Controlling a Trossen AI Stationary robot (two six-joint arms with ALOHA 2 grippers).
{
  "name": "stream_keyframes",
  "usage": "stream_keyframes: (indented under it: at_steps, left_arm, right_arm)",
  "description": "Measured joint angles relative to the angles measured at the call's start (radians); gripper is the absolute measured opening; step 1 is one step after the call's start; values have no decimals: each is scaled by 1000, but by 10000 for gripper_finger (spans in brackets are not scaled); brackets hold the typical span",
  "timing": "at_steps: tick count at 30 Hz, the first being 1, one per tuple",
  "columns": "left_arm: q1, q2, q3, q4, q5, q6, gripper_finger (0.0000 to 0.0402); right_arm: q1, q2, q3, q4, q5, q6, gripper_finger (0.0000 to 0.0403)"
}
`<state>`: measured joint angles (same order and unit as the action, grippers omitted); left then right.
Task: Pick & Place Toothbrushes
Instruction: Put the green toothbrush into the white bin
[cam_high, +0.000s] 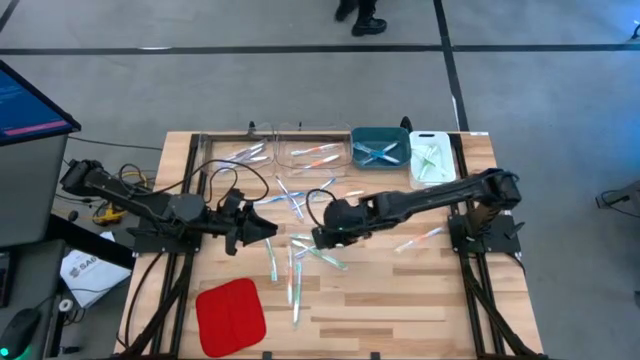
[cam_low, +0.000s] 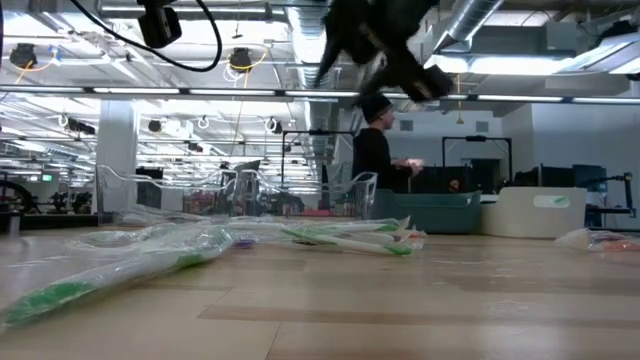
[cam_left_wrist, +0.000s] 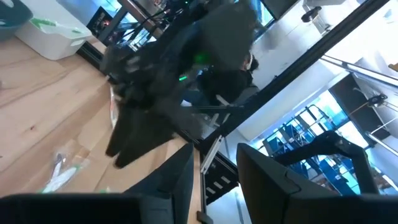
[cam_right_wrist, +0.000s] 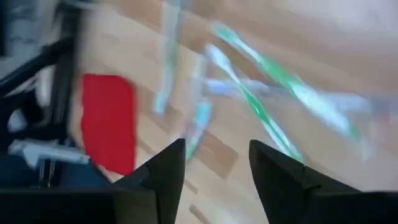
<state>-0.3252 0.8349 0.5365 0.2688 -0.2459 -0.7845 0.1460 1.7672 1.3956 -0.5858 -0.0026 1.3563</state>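
Translucent slender toothbrushes on wood

Overhead, table-level, two wrist cameras

Two dark, matte, multi-jointed arms are showing black cable loops near the left arm, while the left gripper and right gripper are each presenting two black wedge-shaped fingers.

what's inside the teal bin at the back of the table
The teal bin holds a few light toothbrushes lying crossed. Whether more lie underneath them cannot be seen.
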Motion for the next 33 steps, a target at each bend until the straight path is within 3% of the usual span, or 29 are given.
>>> stream_keyframes:
  at_steps: [6, 8, 14, 19, 25, 33]
  left_arm:
    - [0, 0, 0, 1, 0, 32, 117]
    - [0, 1, 0, -1, 0, 45, 117]
    - [0, 0, 0, 0, 1, 47, 117]
    - [0, 0, 0, 0, 6, 47, 117]
    - [0, 0, 0, -3, 8, 47, 117]
    - [0, 0, 0, -3, 8, 50, 117]
  right_arm:
    - [-23, 26, 1, 141, -166, 201, 175]
    - [-23, 50, 7, 209, -174, 145, 179]
    - [-40, 92, 4, 142, -266, -176, 181]
    - [-33, 137, 2, -73, -309, -152, 160]
    - [-6, 171, 4, -91, -304, -101, 107]
    - [-21, 171, 4, -167, -162, -116, 32]
